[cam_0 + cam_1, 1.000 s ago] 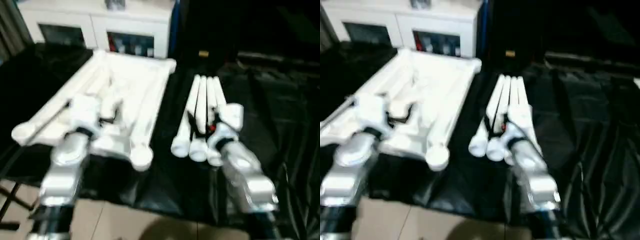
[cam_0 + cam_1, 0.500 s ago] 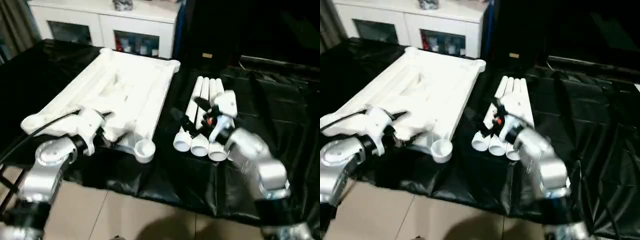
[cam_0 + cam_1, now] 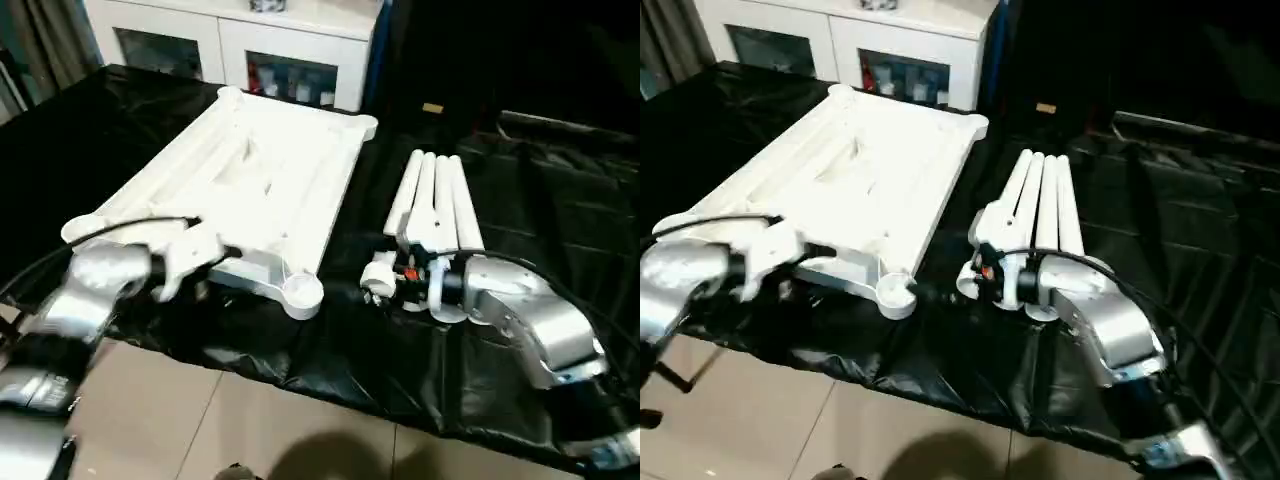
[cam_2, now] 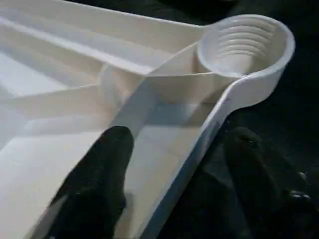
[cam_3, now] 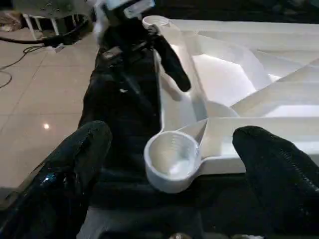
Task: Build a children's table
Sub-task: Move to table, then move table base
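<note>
Left end effector (image 3: 215, 257) sat at the near short edge of the tabletop (image 3: 250, 190), apart-fingered and straddling the rim, nothing gripped yet. Right end effector (image 3: 385, 285) hovered at the near ends of the legs (image 3: 432, 200), spread wide and empty.

Head views: tabletop lay underside up on the black-covered table (image 3: 560, 220), all corner sockets empty; the near one (image 3: 302, 291) faced up. The four legs lay bundled side by side to the robot's right of the tabletop, well apart from any socket. White cabinet (image 3: 240, 40) stood behind.

Left wrist view: one black finger (image 4: 99, 174) was inside the ribbed underside, the other (image 4: 249, 169) outside the rim, with the threaded socket (image 4: 244, 45) just ahead.

Right wrist view: both fingers (image 5: 75, 164) stood far apart, framing the near socket (image 5: 172, 159); left end effector (image 5: 149, 47) showed across on the rim.

Progress judged: none of the four legs fitted, no leg picked up. All assembly was left.
</note>
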### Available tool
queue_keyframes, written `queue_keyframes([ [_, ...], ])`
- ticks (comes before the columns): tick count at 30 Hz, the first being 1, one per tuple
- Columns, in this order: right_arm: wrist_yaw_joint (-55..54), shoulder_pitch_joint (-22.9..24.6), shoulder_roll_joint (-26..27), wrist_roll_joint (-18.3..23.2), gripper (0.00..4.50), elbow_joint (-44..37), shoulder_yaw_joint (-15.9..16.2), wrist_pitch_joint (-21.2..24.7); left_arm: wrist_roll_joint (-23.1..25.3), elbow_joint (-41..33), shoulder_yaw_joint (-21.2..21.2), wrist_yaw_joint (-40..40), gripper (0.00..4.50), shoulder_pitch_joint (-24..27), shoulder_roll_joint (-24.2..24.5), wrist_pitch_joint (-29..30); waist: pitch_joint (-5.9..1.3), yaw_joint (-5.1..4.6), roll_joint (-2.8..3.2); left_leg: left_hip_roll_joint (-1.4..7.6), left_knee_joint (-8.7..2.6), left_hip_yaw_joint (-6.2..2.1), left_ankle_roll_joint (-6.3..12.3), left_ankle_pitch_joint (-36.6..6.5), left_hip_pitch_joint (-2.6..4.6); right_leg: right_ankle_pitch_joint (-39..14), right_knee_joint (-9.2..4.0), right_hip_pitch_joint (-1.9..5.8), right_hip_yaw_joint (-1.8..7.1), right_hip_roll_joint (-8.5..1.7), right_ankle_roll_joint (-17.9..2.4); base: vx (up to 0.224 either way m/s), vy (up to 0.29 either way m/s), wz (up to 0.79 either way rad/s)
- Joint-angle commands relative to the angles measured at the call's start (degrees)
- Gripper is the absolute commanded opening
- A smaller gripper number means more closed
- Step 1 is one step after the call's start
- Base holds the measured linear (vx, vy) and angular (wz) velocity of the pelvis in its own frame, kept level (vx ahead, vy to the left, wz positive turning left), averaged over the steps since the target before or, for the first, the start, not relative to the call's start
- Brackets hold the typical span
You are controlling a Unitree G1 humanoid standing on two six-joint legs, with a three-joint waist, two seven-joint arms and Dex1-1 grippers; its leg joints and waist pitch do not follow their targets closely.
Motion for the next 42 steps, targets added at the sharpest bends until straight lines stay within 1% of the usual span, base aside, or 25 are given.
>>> queue_keyframes([
  [1, 0.78, 0.71, -0.64, 0.01, 4.5, -1.77, 1.24, 1.04, 1.86, 3.03, -0.99, -0.93, 3.01, -2.16, -0.38, -0.91, -3.9, 0.1, 2.01, 2.77, -4.19, -0.75, -1.36, -7.38, 0.6, 6.6, -3.57, 2.86, 2.84, -4.97, -13.13, 0.0, 0.0, 0.0],
  [2, 0.88, 0.88, -0.58, -0.29, 4.5, -1.87, 1.54, 1.03, 2.55, 4.14, -1.43, -0.63, 2.9, -2.82, -0.37, -1.38, -3.9, 0.02, 1.77, 2.76, -4.22, -0.7, -1.35, -7.69, 0.62, 6.34, -3.74, 2.89, 2.8, -4.87, -13.13, 0.0, 0.0, 0.0],
  [3, 0.8, 1.13, -0.53, -0.67, 4.5, -2.0, 1.89, 1.1, 2.96, 4.89, -1.89, -0.81, 2.85, -3.26, -0.49, -1.37, -3.92, 0.01, 1.91, 2.76, -4.2, -0.78, -1.53, -7.81, 0.58, 6.24, -3.66, 2.97, 2.82, -4.93, -13.32, 0.0, 0.0, 0.0],
  [5, 0.62, 1.4, -0.4, -0.9, 4.5, -2.44, 2.27, 1.45, 3.62, 6.99, -2.59, -0.78, 2.73, -4.33, -0.94, -2.15, -3.79, -0.02, 1.81, 2.82, -4.25, -0.75, -1.54, -8.42, 0.65, 5.21, -3.83, 2.87, 2.83, -4.91, -13.49, 0.0, 0.0, 0.0],
  [6, 0.45, 1.44, -0.29, -0.86, 4.5, -2.74, 2.45, 1.74, 4.02, 8.32, -2.83, -0.57, 2.59, -5.0, -1.38, -2.57, -3.8, -0.01, 2.19, 2.84, -4.23, -0.79, -1.58, -8.43, 0.65, 5.02, -3.78, 2.85, 2.84, -4.89, -13.68, 0.0, 0.0, 0.0],
  [9, 0.23, 1.51, -0.41, -0.93, 4.5, -3.15, 2.6, 1.91, 4.95, 10.24, -3.1, 0.42, 2.31, -6.01, -2.04, -3.42, -3.89, 0.15, 2.12, 2.89, -4.08, -0.79, -1.44, -7.18, 0.51, 7.02, -3.56, 3.05, 2.89, -4.98, -14.03, 0.0, 0.0, 0.0],
  [10, 0.17, 1.58, -0.5, -1.0, 4.5, -3.24, 2.6, 1.95, 5.5, 10.87, -3.3, 0.96, 2.31, -6.33, -2.21, -3.89, -3.87, 0.18, 2.25, 2.88, -4.06, -0.79, -1.45, -6.98, 0.5, 7.4, -3.51, 3.02, 2.89, -5.0, -14.15, 0.0, 0.0, 0.0],
  [11, 0.21, 1.65, -0.65, -1.11, 4.5, -3.41, 2.63, 2.07, 6.17, 12.0, -3.46, 1.59, 2.1, -6.91, -2.54, -4.46, -3.86, 0.14, 2.25, 2.87, -4.05, -0.78, -1.36, -6.73, 0.46, 8.03, -3.53, 3.07, 2.83, -4.92, -14.36, 0.0, 0.0, 0.0],
  [13, 0.2, 1.65, -0.72, -1.22, 4.5, -3.51, 2.78, 2.13, 6.52, 12.76, -3.56, 1.72, 2.1, -7.28, -2.71, -4.87, -3.86, 0.2, 2.27, 2.94, -4.06, -0.84, -1.36, -6.84, 0.48, 8.02, -3.5, 3.11, 2.83, -5.03, -14.45, 0.0, 0.0, 0.0],
  [14, 0.22, 1.62, -0.85, -1.38, 4.5, -3.6, 3.04, 2.17, 6.71, 13.39, -3.65, 1.48, 1.92, -7.6, -2.88, -4.98, -3.81, 0.16, 2.26, 2.95, -4.11, -0.8, -1.37, -7.18, 0.54, 7.46, -3.59, 3.06, 2.84, -5.01, -14.42, 0.0, 0.0, 0.0],
  [15, 0.25, 1.61, -0.9, -1.49, 4.5, -3.66, 3.13, 2.26, 6.78, 13.92, -3.72, 1.35, 1.92, -7.85, -2.98, -5.12, -3.78, 0.19, 2.28, 2.97, -4.15, -0.83, -1.36, -7.23, 0.56, 7.24, -3.62, 3.04, 2.83, -5.01, -14.41, 0.0, 0.0, 0.0],
  [16, 0.28, 1.63, -0.92, -1.52, 4.5, -3.68, 3.14, 2.29, 6.8, 14.2, -3.75, 1.3, 1.71, -8.01, -3.07, -5.16, -3.77, 0.19, 2.26, 2.96, -4.15, -0.81, -1.49, -7.47, 0.54, 6.87, -3.63, 3.09, 2.89, -5.05, -14.42, 0.0, 0.0, 0.0],
  [17, 0.33, 1.62, -0.93, -1.57, 4.5, -3.65, 3.16, 2.34, 6.78, 14.6, -3.81, 0.95, 1.64, -8.28, -3.2, -5.12, -3.73, 0.2, 2.08, 2.97, -4.16, -0.77, -1.47, -7.55, 0.57, 6.38, -3.67, 3.05, 2.88, -5.09, -14.43, 0.0, 0.0, 0.0],
  [20, 0.22, 1.57, -0.92, -1.89, 4.5, -3.46, 3.27, 2.35, 7.19, 15.67, -4.11, -0.65, 1.6, -9.07, -3.37, -4.83, -3.68, 0.21, 2.16, 3.04, -4.21, -0.76, -1.6, -7.73, 0.55, 5.59, -3.69, 2.98, 2.93, -5.14, -14.44, 0.0, 0.0, 0.0],
  [22, 0.19, 1.5, -0.99, -2.09, 4.5, -3.38, 3.41, 2.34, 7.61, 16.23, -4.25, -2.32, 1.42, -9.52, -3.54, -4.59, -3.71, 0.05, 1.97, 2.95, -4.2, -0.76, -1.51, -7.29, 0.48, 6.23, -3.67, 3.08, 2.92, -5.1, -14.48, 0.0, 0.0, 0.0],
  [24, 0.19, 1.48, -1.03, -2.14, 4.5, -3.36, 3.45, 2.31, 7.72, 16.26, -4.34, -2.84, 1.27, -9.58, -3.57, -4.48, -3.74, -0.02, 2.02, 2.95, -4.16, -0.76, -1.38, -6.98, 0.46, 6.63, -3.64, 3.12, 2.94, -5.16, -14.56, 0.0, 0.0, 0.0],
  [29, 0.01, 1.18, -1.28, -2.69, 4.5, -2.37, 3.58, 1.38, 5.75, 15.04, -3.9, -6.6, 0.89, -9.66, -4.73, -2.61, -3.72, -0.1, 1.91, 2.96, -4.09, -0.67, -0.82, -6.22, 0.4, 8.08, -3.54, 3.16, 2.94, -5.22, -15.31, 0.0, 0.0, 0.0],
  [31, 0.09, 1.21, -1.16, -2.84, 4.5, -2.37, 3.41, 1.38, 5.1, 14.21, -3.72, -7.64, 0.83, -9.44, -5.09, -1.59, -3.63, -0.08, 1.89, 3.05, -4.16, -0.64, -0.65, -6.7, 0.47, 6.74, -3.69, 3.11, 2.97, -5.3, -15.41, 0.0, 0.0, 0.0],
  [32, 0.07, 1.2, -1.14, -2.93, 4.5, -2.39, 3.36, 1.36, 4.82, 13.64, -3.67, -8.05, 0.74, -9.24, -5.23, -1.33, -3.62, -0.11, 1.77, 3.07, -4.19, -0.65, -0.62, -6.65, 0.45, 6.58, -3.69, 3.14, 2.96, -5.27, -15.42, 0.0, 0.0, 0.0],
  [33, -0.07, 1.09, -1.04, -3.14, 4.5, -2.34, 3.25, 1.2, 4.14, 11.36, -3.29, -7.78, 0.65, -8.17, -5.96, 0.33, -3.63, -0.07, 1.82, 3.09, -4.17, -0.65, -0.59, -6.7, 0.44, 6.51, -3.65, 3.14, 2.97, -5.32, -15.54, 0.0, 0.0, 0.0],
  [36, -0.14, 1.04, -0.99, -3.22, 4.5, -2.31, 3.23, 1.16, 3.83, 10.16, -2.98, -7.15, 0.5, -7.57, -6.37, 1.26, -3.61, -0.16, 1.89, 3.13, -4.18, -0.67, -0.42, -7.05, 0.38, 5.84, -3.73, 3.15, 2.97, -5.34, -15.7, 0.0, 0.0, 0.0],
  [39, -0.26, 0.97, -0.82, -3.31, 4.5, -2.22, 3.17, 1.05, 4.46, 8.78, -2.95, -5.19, 0.28, -6.76, -6.56, 2.72, -3.67, -0.28, 1.82, 3.11, -4.13, -0.68, -0.18, -6.43, 0.35, 6.87, -3.65, 3.2, 2.94, -5.24, -15.63, 0.0, 0.0, 0.0],
  [40, -0.35, 0.93, -0.7, -3.39, 4.5, -2.14, 3.15, 0.98, 4.74, 7.63, -2.92, -4.22, 0.2, -5.84, -6.5, 3.84, -3.61, -0.31, 1.71, 3.07, -4.15, -0.66, -0.12, -6.62, 0.32, 6.6, -3.72, 3.18, 2.95, -5.24, -15.61, 0.0, 0.0, 0.0],
  [41, -0.41, 0.91, -0.61, -3.44, 4.5, -2.08, 3.14, 0.92, 4.92, 6.92, -2.85, -3.65, 0.14, -5.26, -6.39, 4.45, -3.61, -0.46, 1.79, 3.15, -4.2, -0.72, -0.11, -6.88, 0.3, 6.18, -3.67, 3.22, 2.92, -5.28, -15.61, 0.0, 0.0, 0.0],
  [42, -0.54, 0.94, -0.48, -3.48, 4.5, -2.11, 3.12, 0.91, 4.98, 5.28, -2.61, -3.27, 0.09, -3.8, -5.8, 5.56, -3.61, -0.66, 1.64, 3.13, -4.22, -0.74, 0.01, -6.86, 0.22, 5.9, -3.71, 3.28, 2.92, -5.28, -15.56, 0.0, 0.0, 0.0],
])
